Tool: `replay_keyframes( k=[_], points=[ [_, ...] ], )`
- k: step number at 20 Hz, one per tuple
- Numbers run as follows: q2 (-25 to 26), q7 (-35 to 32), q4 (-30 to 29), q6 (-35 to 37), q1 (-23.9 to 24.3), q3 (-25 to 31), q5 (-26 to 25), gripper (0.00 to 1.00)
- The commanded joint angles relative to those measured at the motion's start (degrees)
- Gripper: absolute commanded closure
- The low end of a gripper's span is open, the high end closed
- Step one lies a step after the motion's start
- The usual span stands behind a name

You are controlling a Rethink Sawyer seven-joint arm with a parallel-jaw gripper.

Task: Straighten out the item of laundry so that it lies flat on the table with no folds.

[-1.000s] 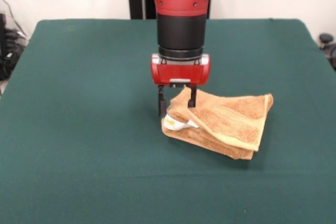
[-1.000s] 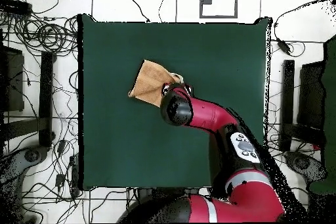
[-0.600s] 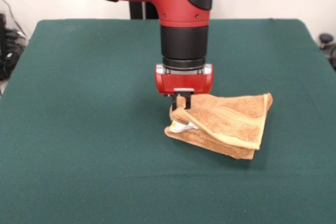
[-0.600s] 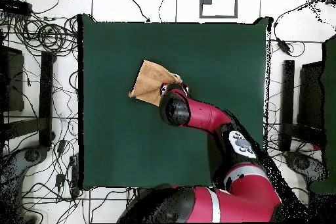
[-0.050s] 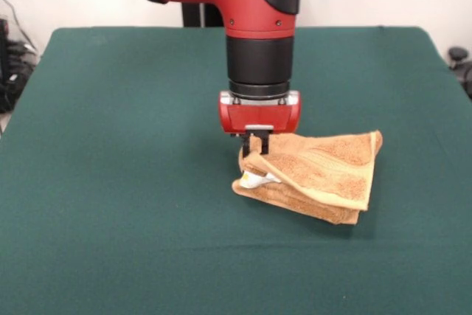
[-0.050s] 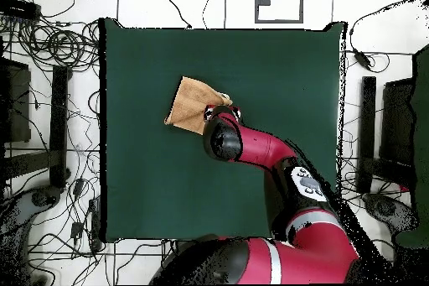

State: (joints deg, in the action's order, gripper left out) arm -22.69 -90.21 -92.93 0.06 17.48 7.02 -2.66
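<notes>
The orange-tan towel lies folded in a bunch on the green table, a bit right of the middle in the front view. Its little white tag pokes out at the left end. The red arm comes down at a slight tilt over that end. The gripper is pinched tight on the towel's left corner.

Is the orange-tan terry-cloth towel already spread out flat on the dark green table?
No, the orange-tan terry-cloth towel lies folded in several stacked layers on the dark green table, with the gripper pinching its upper corner.
</notes>
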Motion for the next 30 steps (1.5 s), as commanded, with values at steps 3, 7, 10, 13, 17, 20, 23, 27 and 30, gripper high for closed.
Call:
replay_keyframes(
  k=[3,7,10,13,17,20,23,27,30],
  points=[
    [-5.25,-20.82,-13.66,14.26,1.98,16.21,14.26,1.0],
    [-7.61,-21.12,-18.63,12.82,4.04,20.48,17.94,1.0],
    [-7.63,-19.64,-19.86,11.17,5.0,21.48,18.92,1.0],
    [-7.5,-18.32,-20.16,9.92,5.49,22.24,19.29,1.0],
    [-7.66,-18.01,-20.21,9.44,5.49,22.27,19.18,1.0],
    [-7.75,-17.83,-20.27,9.1,5.49,22.35,19.12,1.0],
    [-7.97,-17.77,-20.12,8.9,5.17,22.12,19.14,1.0],
    [-9.04,-17.24,-19.41,8.59,3.64,20.08,18.53,1.0],
    [-9.83,-13.59,-16.65,10.0,2.36,16.3,16.2,1.0]
  ],
)
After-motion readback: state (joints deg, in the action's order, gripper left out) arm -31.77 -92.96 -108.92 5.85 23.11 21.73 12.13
